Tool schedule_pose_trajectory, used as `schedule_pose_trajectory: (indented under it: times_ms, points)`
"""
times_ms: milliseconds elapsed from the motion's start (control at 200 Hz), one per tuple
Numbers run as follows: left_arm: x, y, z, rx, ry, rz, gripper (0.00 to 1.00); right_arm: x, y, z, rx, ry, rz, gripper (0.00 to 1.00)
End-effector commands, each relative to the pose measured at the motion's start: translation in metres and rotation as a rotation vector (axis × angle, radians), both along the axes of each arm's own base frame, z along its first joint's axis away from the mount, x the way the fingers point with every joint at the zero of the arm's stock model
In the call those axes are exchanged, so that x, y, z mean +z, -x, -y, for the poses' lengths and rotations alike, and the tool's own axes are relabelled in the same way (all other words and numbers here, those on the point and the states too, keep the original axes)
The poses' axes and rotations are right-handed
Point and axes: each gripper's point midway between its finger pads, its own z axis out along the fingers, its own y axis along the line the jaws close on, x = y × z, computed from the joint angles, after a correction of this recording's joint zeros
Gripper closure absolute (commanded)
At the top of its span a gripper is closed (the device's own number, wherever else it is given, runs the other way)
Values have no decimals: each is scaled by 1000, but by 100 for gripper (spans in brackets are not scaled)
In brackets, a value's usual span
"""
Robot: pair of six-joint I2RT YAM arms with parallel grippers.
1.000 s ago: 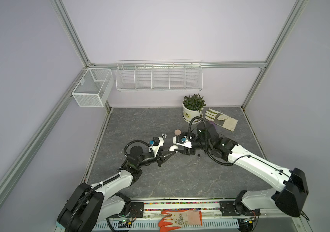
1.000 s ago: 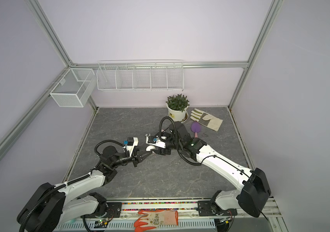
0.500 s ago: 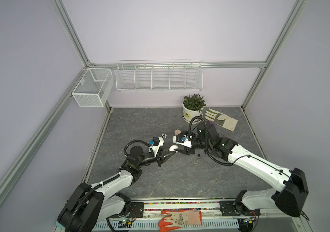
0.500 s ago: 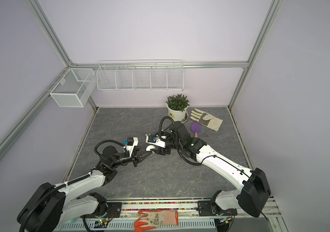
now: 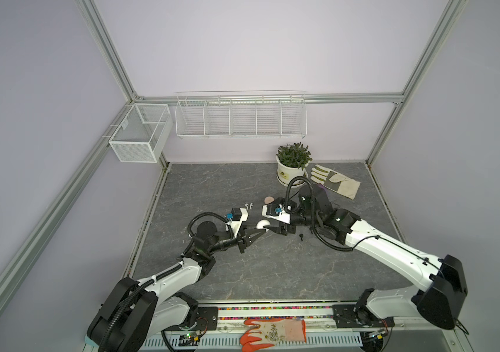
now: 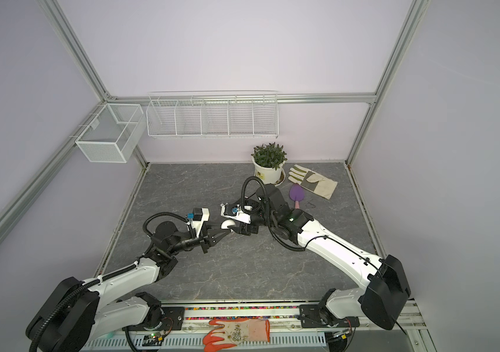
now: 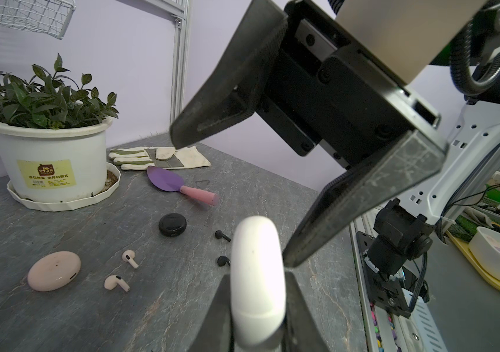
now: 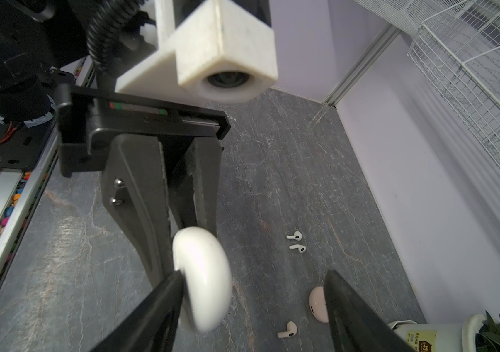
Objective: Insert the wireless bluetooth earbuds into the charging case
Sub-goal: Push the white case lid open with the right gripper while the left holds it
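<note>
A white round charging case [image 5: 262, 225] [image 6: 227, 225] hangs above the table's middle, and my left gripper [image 5: 265, 230] [image 7: 256, 277] is shut on its sides [image 7: 256, 274]. My right gripper [image 5: 274, 227] [image 8: 253, 274] faces it, open wide. One of its fingers lies against the case [image 8: 203, 274] and the other stands well off. Two white earbuds [image 5: 248, 204] [image 8: 294, 236] lie on the table behind. Two pink earbuds [image 7: 130, 258] [image 7: 116, 282] and two black ones [image 7: 221, 234] [image 7: 223, 260] lie loose beyond the case.
A pink case [image 7: 54, 270] [image 5: 269, 199] and a black case [image 7: 172, 224] sit shut on the table. A potted plant [image 5: 291, 170], a work glove [image 5: 334, 183] and a purple trowel [image 6: 297, 193] stand at the back right. Wire baskets [image 5: 239, 117] hang on the wall.
My right gripper's jaws have spread wider around the white case. Both arms have stayed almost where they were.
</note>
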Motion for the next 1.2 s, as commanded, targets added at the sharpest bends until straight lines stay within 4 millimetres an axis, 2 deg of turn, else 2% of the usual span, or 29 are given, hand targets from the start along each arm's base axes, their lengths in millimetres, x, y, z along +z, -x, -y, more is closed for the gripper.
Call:
schedule_pose_trajectory:
  times_ms: [0, 395, 585, 1194]
  points:
    - [7, 8, 2, -40, 10, 35, 100, 30, -7, 1, -32, -66, 78, 24]
    - [4, 7, 2, -39, 7, 27, 100, 34, -8, -1, -32, -68, 69, 22]
    - [4, 6, 3, -38, 7, 29, 100, 35, -11, -3, -41, -71, 68, 14]
    - [8, 9, 1, -39, 16, 30, 100, 22, -28, -9, -74, -25, 58, 15]
